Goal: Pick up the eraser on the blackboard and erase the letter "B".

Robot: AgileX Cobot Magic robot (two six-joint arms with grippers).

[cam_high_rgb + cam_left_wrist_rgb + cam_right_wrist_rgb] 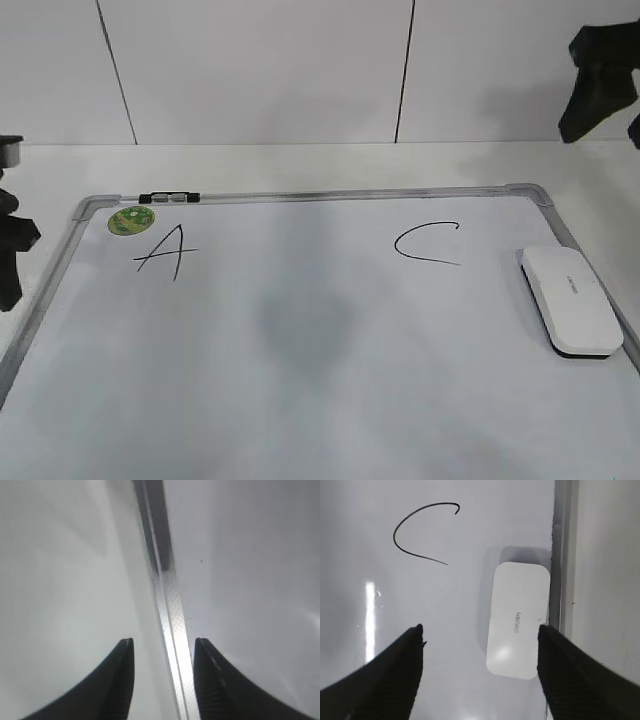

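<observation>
The eraser (570,298), a flat white block with a dark base, lies on the blackboard (300,410) by its right rim; it also shows in the right wrist view (517,620). No letter "B" shows; only a faint grey patch (305,320) lies between the slanted "A" (165,252) and the curved "C" (428,245). My right gripper (480,626) is open and empty, raised above the eraser, and shows at the top right of the exterior view (598,85). My left gripper (162,641) is open and empty over the board's left frame (172,615).
A round green sticker (131,220) and a small black clip (170,198) sit at the board's top left. The board lies on a white table (300,165) before a white panelled wall. The right frame (562,555) runs just beside the eraser.
</observation>
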